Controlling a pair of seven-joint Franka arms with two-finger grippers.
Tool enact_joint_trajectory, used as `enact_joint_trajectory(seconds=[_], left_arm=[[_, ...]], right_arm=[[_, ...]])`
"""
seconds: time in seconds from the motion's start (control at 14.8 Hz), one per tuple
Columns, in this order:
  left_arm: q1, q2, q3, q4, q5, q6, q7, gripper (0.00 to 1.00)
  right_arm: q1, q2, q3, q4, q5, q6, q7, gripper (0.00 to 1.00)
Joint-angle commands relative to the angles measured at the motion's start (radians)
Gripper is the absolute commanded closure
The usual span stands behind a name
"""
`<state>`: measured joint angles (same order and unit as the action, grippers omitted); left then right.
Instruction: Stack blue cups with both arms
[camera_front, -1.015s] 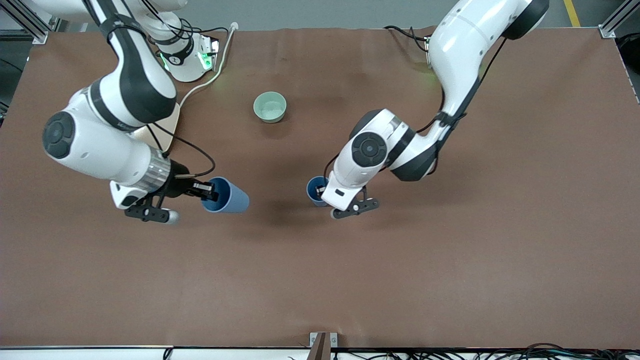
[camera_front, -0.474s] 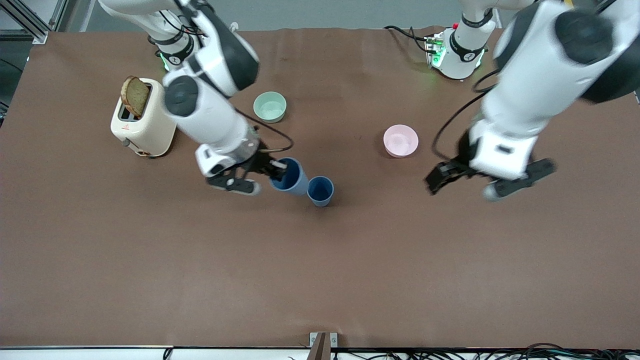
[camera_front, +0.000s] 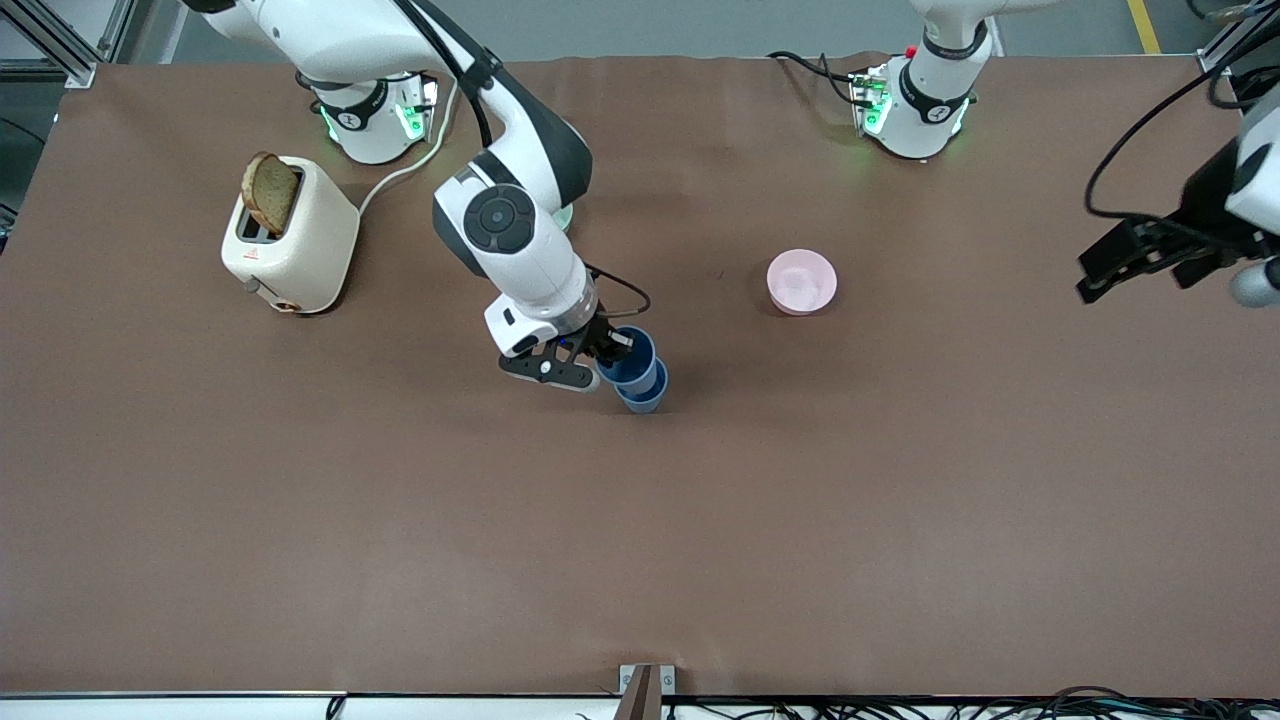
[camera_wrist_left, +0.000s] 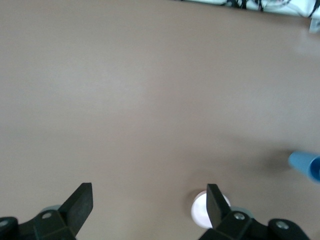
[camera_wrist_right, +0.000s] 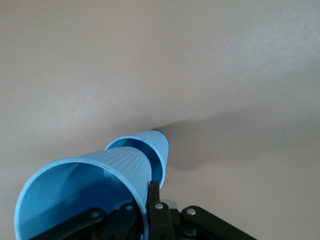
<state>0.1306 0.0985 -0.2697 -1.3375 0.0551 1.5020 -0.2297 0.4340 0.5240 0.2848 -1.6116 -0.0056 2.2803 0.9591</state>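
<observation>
One blue cup (camera_front: 644, 394) stands mid-counter (camera_front: 400, 520). The second blue cup (camera_front: 630, 360) is just above it, rim clenched by the right hand (camera_front: 606, 349). The left hand (camera_front: 1140, 255) hangs released over the left arm's end, well apart.

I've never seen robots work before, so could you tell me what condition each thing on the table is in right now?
Held blue cup: gripped at its rim, just above the other cup.
Standing blue cup: upright on the table.
Right gripper: shut on the held cup.
Left gripper: open, empty.
Pink bowl: upright.
Toaster: bread slice sticking up.
</observation>
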Motion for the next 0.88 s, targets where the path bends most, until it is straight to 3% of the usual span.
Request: enact_joint_trajectory(seconds=[0.0,0.2,0.47,0.81], left_arm=[[0.015,-0.058,-0.006,-0.051,-0.001,-0.032,0.062,0.00],[-0.061,-0.134,0.071,-0.173,-0.015,0.003,0.121,0.00],[-0.187,-0.200,0.217,-0.256,-0.055,0.009,0.124,0.00],[-0.195,-0.192,0.214,-0.247,-0.054,0.007,0.124,0.00]], right_arm=[[0.012,0.004,-0.001,0.004,-0.027,0.005,0.027,0.99],[0.017,0.007,-0.001,0.004,-0.027,0.005,0.027,0.99],[0.022,0.016,-0.001,0.006,-0.042,0.005,0.029,0.99],[0.011,0.027,-0.003,0.006,-0.068,0.007,0.027,0.98]])
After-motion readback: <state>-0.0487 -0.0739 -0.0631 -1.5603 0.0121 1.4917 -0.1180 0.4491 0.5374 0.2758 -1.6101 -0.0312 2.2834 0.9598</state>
